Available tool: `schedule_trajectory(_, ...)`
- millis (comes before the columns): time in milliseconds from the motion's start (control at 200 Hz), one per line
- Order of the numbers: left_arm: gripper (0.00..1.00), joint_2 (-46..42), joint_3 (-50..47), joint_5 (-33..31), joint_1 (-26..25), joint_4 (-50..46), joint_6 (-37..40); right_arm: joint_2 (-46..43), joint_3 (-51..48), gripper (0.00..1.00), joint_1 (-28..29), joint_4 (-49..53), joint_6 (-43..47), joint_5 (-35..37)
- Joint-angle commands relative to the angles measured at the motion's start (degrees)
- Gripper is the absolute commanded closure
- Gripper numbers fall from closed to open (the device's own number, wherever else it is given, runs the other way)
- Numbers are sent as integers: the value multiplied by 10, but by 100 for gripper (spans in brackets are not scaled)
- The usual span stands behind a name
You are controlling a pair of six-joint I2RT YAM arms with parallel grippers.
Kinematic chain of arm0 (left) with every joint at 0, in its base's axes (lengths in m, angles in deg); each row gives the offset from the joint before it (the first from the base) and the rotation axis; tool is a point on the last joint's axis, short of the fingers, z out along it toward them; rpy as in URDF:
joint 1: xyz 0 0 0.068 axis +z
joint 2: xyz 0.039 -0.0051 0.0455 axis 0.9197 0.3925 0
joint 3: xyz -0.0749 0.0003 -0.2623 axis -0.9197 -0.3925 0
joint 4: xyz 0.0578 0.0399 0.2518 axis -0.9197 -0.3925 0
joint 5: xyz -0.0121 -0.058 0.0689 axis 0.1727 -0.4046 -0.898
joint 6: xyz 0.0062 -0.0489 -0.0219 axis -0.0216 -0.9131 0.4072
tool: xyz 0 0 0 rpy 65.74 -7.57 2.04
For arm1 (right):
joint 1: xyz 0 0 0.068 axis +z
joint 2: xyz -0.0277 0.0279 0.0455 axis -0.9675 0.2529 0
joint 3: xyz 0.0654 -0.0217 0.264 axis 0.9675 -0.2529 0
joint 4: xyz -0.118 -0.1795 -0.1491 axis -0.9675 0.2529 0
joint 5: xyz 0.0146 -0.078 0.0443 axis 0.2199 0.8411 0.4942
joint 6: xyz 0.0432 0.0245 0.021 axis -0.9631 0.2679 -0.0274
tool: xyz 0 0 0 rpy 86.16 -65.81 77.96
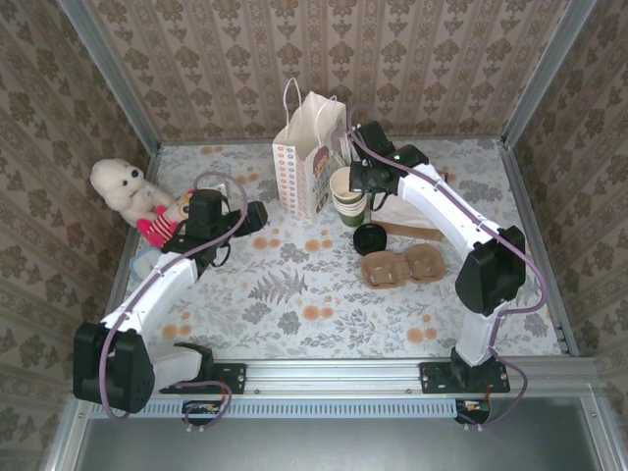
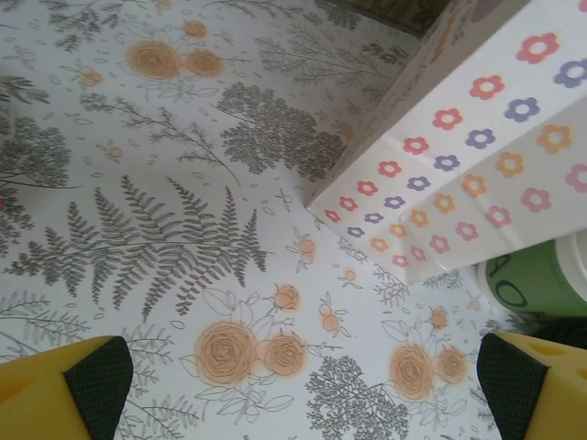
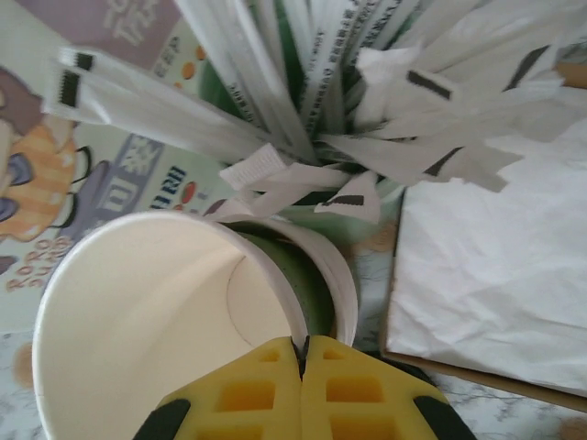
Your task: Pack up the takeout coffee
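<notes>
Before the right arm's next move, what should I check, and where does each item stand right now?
1. Right gripper closed on the rim of the open paper cup: ok.
2. Held cup has a lid: not ok, it is open and empty.
3. Left gripper open, above the table beside the paper bag: ok.
4. Paper bag upright: ok.
5. Black lid sits on a cup: not ok, it lies on the table.
6. Wrapped straws clear of the held cup: not ok, they crowd just behind it.
</notes>
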Motion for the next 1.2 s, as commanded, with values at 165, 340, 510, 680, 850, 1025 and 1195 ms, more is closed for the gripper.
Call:
schedule_trajectory(165,0,8,33,43,4,-7,27,-41,0,100,-5,-19,-5,8)
schedule_trajectory(340,0,8,50,70,5,-7,27,-59,31,100,-5,6,2,5)
schedule_trajectory(510,0,7,69,76,12,-28,10,-103,25,100,9,13,21,29)
schedule_trajectory(680,0,-5,70,85,18,-24,-2,-147,9,100,27,7,33,39)
schedule_trajectory(850,0,-20,66,71,22,-35,-18,-168,-27,100,63,21,29,11)
schedule_trajectory(1025,0,-26,67,44,26,-96,-55,-156,-95,100,115,18,-44,-20)
schedule_trajectory(1195,0,-33,50,57,26,-137,-67,-113,-145,100,166,-37,-86,-5)
